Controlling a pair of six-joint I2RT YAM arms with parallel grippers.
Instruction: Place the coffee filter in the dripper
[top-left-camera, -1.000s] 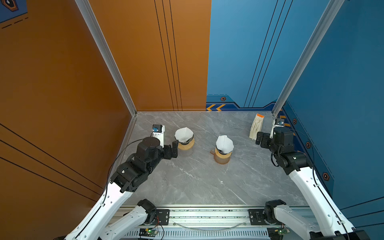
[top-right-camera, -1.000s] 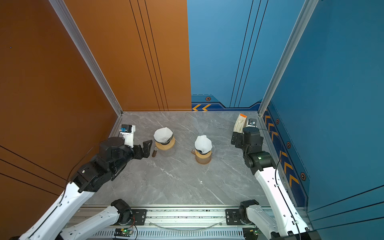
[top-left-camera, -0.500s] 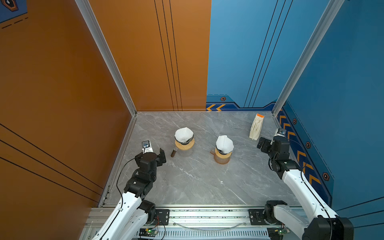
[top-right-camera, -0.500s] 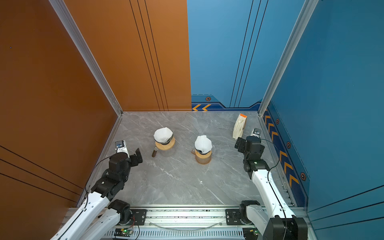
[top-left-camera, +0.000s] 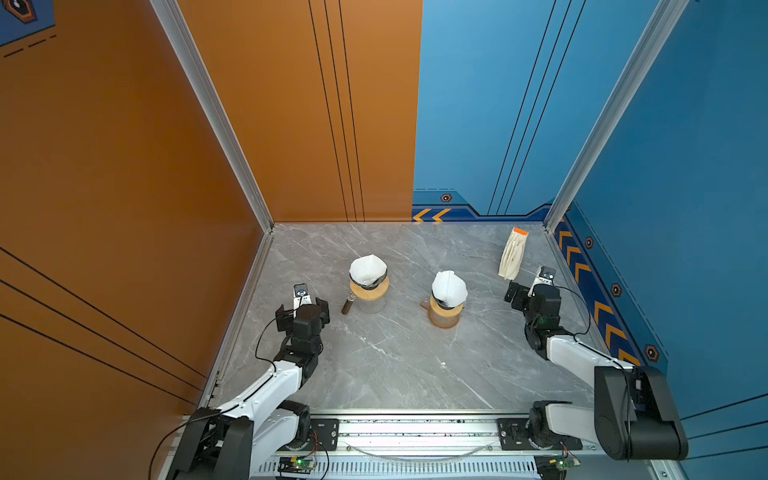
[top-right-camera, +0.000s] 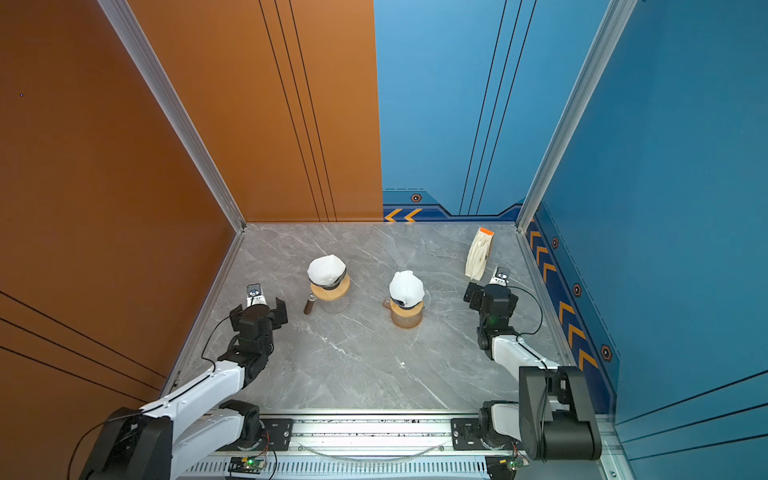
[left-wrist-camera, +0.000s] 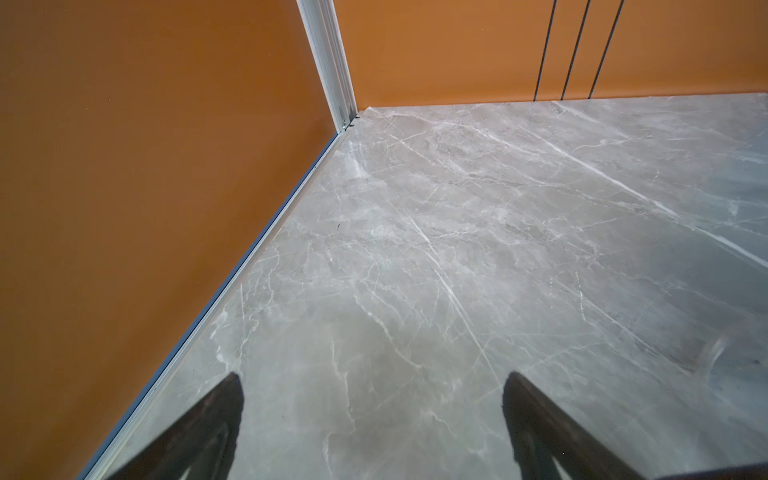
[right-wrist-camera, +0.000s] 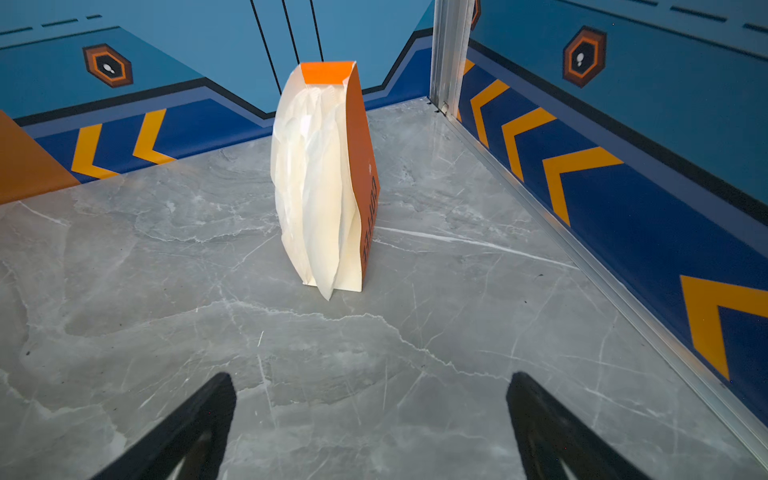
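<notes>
While both pairs of jaws stand apart and empty, right gripper (top-left-camera: 533, 293) hangs near the filter pack (top-left-camera: 514, 253), left gripper (top-left-camera: 303, 311) well apart from it. A coffee filter (top-left-camera: 449, 286) sits in the dripper (top-left-camera: 445, 309) nearer the pack; second filter (top-left-camera: 368, 269) in farther dripper (top-left-camera: 369, 289).

A grey, white-veined marble tabletop (top-left-camera: 395, 365) carries three things. A clear carafe (top-left-camera: 371, 306) stands left of centre, its dark handle pointing left and near. An amber carafe (top-left-camera: 444, 319) stands well apart to its right, slightly nearer. A pack of paper filters (top-left-camera: 514, 254) stands upright towards the far right corner, orange end up
</notes>
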